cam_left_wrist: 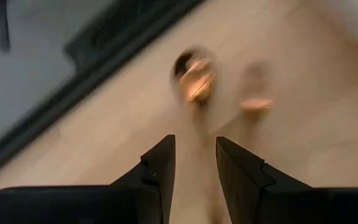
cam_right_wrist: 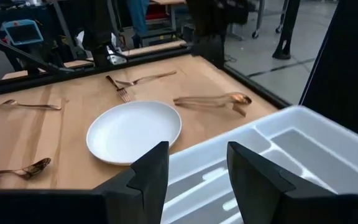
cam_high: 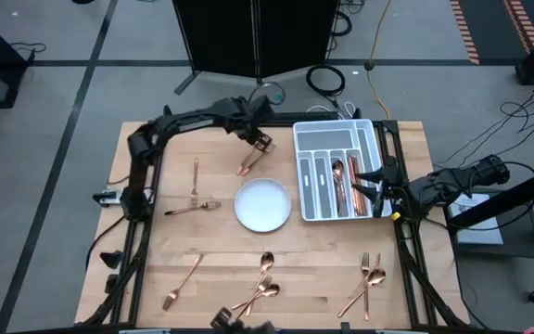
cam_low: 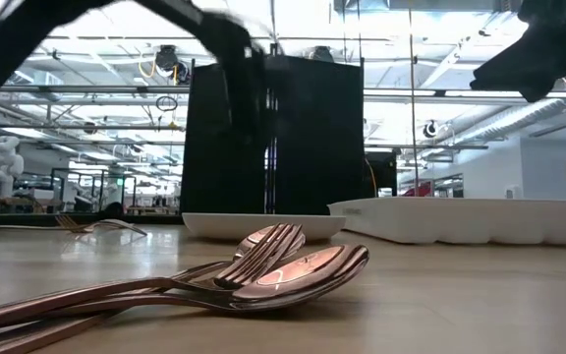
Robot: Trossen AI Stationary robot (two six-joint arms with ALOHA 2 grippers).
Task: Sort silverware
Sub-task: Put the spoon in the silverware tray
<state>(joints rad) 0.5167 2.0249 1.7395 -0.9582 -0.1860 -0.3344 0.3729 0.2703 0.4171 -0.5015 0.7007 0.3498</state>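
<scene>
A wooden bench (cam_high: 156,250) carries a white tray (cam_high: 315,139). Cutlery (cam_high: 267,289) lies scattered around the plate (cam_high: 262,205) beside the tray; some sits in it. The left gripper (cam_high: 263,141) reaches for a spoon (cam_high: 247,166) just beyond the plate. The right gripper (cam_right_wrist: 194,165) hovers over the tray, jaws spread. The pieces look light, stiff and slippery, best gripped mid-handle. The bench's middle is mostly open.

Copper, rose-gold silverware (cam_high: 265,278) on a pale wood table (cam_high: 156,232) — white round plate (cam_high: 262,205), white divided tray (cam_high: 336,137), black gripper fingers (cam_right_wrist: 148,171).
</scene>
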